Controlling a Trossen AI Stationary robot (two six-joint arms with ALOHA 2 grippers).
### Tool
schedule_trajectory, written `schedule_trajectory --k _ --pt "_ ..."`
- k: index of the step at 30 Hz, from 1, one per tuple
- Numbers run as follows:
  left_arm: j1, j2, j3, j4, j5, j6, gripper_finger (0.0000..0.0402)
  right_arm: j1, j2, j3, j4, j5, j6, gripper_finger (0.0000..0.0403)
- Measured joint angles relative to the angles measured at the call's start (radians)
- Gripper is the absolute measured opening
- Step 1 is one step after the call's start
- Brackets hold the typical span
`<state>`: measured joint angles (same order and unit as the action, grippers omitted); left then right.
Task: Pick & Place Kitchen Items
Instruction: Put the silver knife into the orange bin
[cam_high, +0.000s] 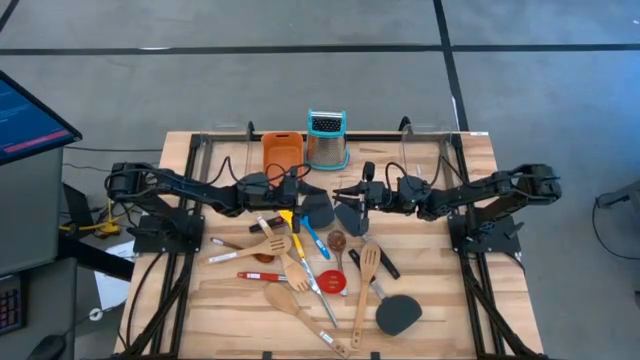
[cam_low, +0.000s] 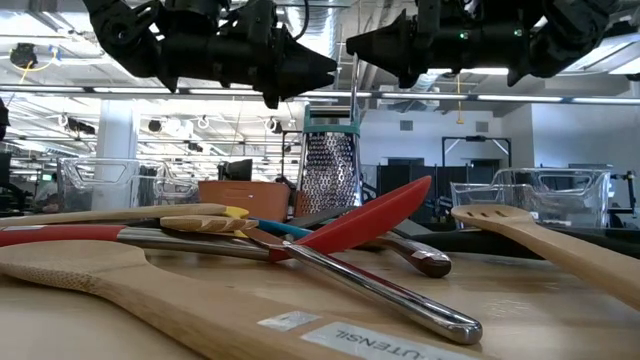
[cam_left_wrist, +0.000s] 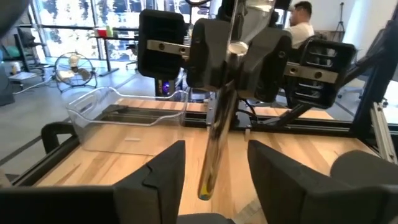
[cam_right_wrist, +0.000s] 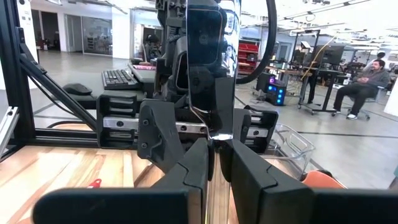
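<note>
**Left pincer spread around the handle; right pincer carries the tool alone**

Left gripper (cam_left_wrist: 214, 182) stands with its fingers spread, one on each side of the long, polished steel-handled utensil (cam_left_wrist: 217, 124) and not touching it. Right gripper (cam_right_wrist: 214, 163) is pressed together on the same handle, and from these views it appears to be the only thing holding it. The two grippers face each other nose to nose above the middle of the pale wooden slatted table (cam_high: 480, 170). The utensil hangs between them, clear of the surface. Which kind of tool it is cannot be told.

Risks noted:

- The pinch is narrow and sits on smooth metal. With most of the handle hanging beyond the grip, the tool could swivel or slide out during any quick move.
- The left fingers (cam_left_wrist: 155, 180) flank the handle closely. If either arm moves off line, a finger may catch the handle and lever it loose.
- The loose heap of kitchen items lies directly below, including the red spoon (cam_high: 333, 283), the wooden slotted spatula (cam_high: 366, 270) and the black turner (cam_high: 398, 315). A dropped tool would land on it and scatter it, making later picks harder.
- The steel box grater with teal top (cam_high: 326, 140) and the orange rectangular tray (cam_high: 283, 150) stand just behind the grippers. A wide swing towards the rear could strike either.
</note>
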<state>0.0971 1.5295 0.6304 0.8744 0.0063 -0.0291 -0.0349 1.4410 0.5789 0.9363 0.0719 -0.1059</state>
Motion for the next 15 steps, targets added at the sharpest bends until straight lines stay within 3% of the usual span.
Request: schedule_trajectory --k 5,15 --pt "-0.014 0.023 0.034 0.007 -0.001 -0.005 0.0171 0.000 0.000 0.000 0.002 0.000 0.000 0.0036" --pt "-0.027 0.202 0.160 0.005 -0.003 -0.005 0.0166 0.001 0.000 0.000 0.007 -0.001 0.000 0.0036"
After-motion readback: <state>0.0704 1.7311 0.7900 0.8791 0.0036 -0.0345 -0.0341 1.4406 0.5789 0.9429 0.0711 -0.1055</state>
